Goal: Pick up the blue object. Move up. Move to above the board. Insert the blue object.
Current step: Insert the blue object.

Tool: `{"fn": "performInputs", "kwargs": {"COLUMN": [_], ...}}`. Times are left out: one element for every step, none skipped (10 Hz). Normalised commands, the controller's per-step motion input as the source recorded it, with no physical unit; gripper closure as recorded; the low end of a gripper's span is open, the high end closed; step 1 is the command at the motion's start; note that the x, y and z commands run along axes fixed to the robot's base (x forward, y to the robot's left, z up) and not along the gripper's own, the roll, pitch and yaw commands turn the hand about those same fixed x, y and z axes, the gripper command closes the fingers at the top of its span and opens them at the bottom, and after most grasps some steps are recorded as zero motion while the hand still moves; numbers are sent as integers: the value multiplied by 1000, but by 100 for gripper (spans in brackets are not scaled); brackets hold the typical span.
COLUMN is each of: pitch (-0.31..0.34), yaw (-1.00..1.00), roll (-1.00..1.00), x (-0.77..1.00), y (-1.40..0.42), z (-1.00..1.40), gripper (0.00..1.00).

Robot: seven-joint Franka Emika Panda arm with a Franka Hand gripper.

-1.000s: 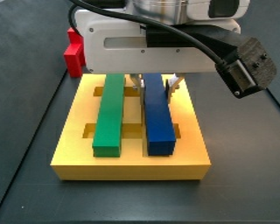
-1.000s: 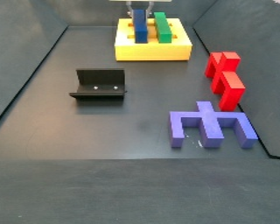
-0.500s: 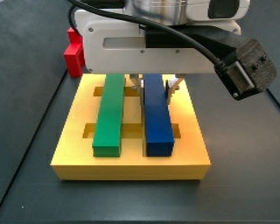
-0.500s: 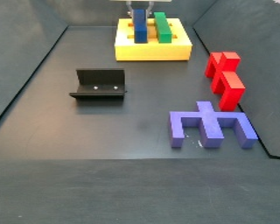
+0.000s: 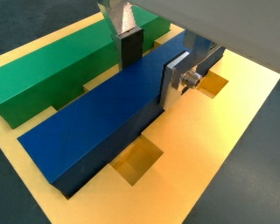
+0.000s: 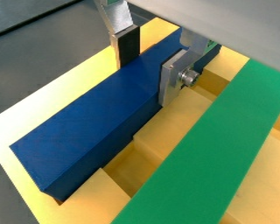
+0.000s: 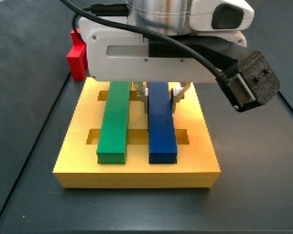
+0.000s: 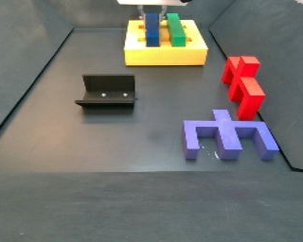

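The dark counter (image 8: 129, 142) was seen to carry everything, and the board (image 7: 138, 166) was taken as the landmark, being the largest thing on it. In one side view the board was seen at the far end of the counter, with the arm's white housing (image 7: 149, 41) held directly over it.

On the board, 2 long bars were laid side by side in its grooves: the green bar (image 7: 113, 119) and the blue object (image 7: 161, 128). The blue object (image 5: 101, 122) was seen lying along the board's top face, parallel to the green bar (image 5: 55, 66) and just beside it, with open rectangular slots visible in the board (image 5: 224, 114) next to it.

The tool (image 5: 152, 54) was placed over the far part of the board, its 2 silver fingers (image 6: 174, 74) set on either side of the blue object (image 6: 95, 118). It could not be told whether the pads were pressed against the bar or just clear of it.

Away from the board, a purple notched block (image 8: 227, 136), a red notched block and the fixture (image 8: 107, 91) were seen on the counter.
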Motion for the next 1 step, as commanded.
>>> {"fn": "performInputs", "kwargs": {"pitch": [0], "yaw": [0], "roll": [0], "x": [0], "y": [0], "z": [0], "gripper": [100]}}
